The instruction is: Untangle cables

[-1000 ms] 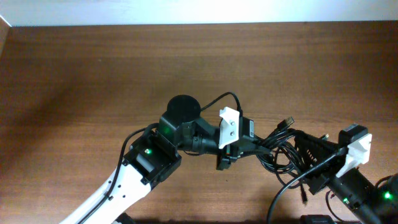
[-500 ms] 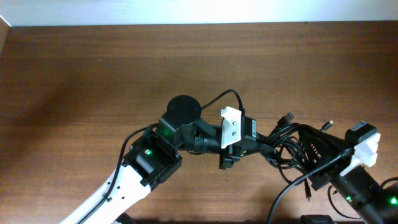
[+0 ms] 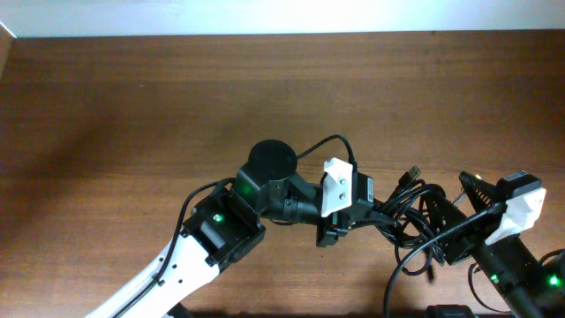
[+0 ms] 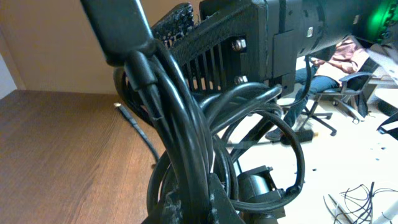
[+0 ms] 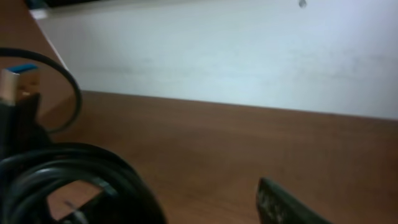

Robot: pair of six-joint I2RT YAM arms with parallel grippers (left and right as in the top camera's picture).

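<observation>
The cables (image 3: 408,216) are a tangled bundle of thin black cords, right of centre held above the wooden table. One plug (image 3: 410,174) sticks up from the bundle. My left gripper (image 3: 369,210) is shut on the bundle's left side. In the left wrist view the cords (image 4: 186,137) rise from between the shut jaws of the left gripper (image 4: 199,208). My right gripper (image 3: 452,216) is open at the bundle's right side. The right wrist view has the coil (image 5: 68,180) at lower left with a blue-tipped plug (image 5: 15,81), and one fingertip (image 5: 286,205) apart from it.
The brown table (image 3: 132,106) stretches left and back to a white wall (image 5: 236,50). The right arm's black body (image 4: 249,43) hangs close above the bundle in the left wrist view. Beyond the table's edge, a seated person (image 4: 348,59) and an office chair are visible.
My right gripper has opened and let go of the cables. The left arm has shifted a little to the right with the bundle still in its jaws.
</observation>
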